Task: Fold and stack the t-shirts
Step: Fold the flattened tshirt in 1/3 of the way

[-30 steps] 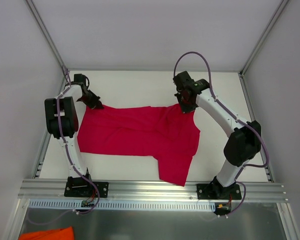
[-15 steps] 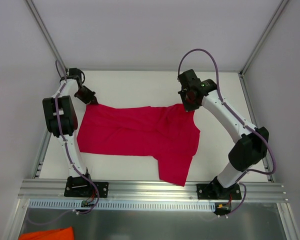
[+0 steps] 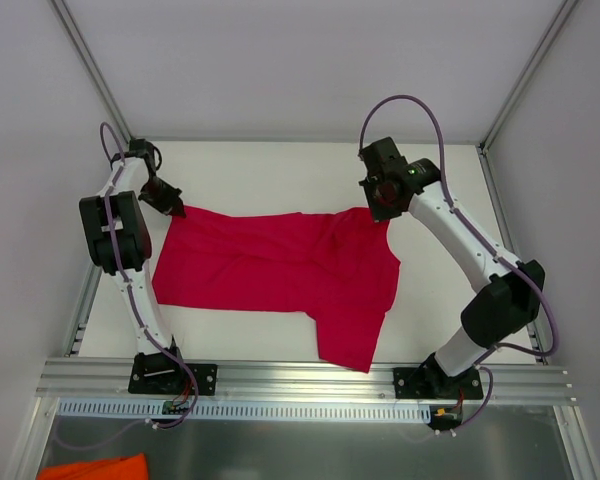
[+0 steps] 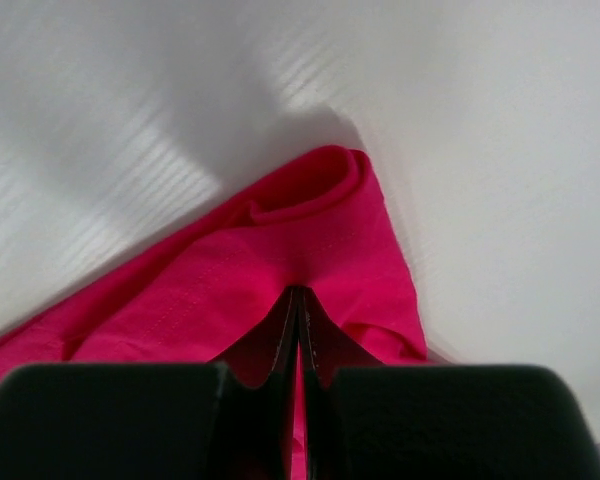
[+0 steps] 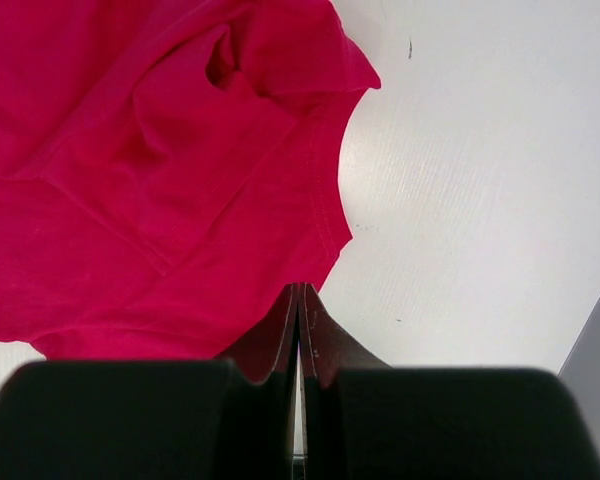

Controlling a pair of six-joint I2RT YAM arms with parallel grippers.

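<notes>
The red t-shirt (image 3: 280, 265) lies flat on the tabletop (image 3: 270, 170); the left jaws pinch its far left corner, the right jaws are shut, empty, above it.

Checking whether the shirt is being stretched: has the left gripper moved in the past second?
Yes. The left gripper has moved left, toward the table's left edge, drawing the t-shirt corner with it.

White table (image 3: 280, 170), pale grey walls (image 3: 300, 60), aluminium front rail (image 3: 310, 378).
</notes>
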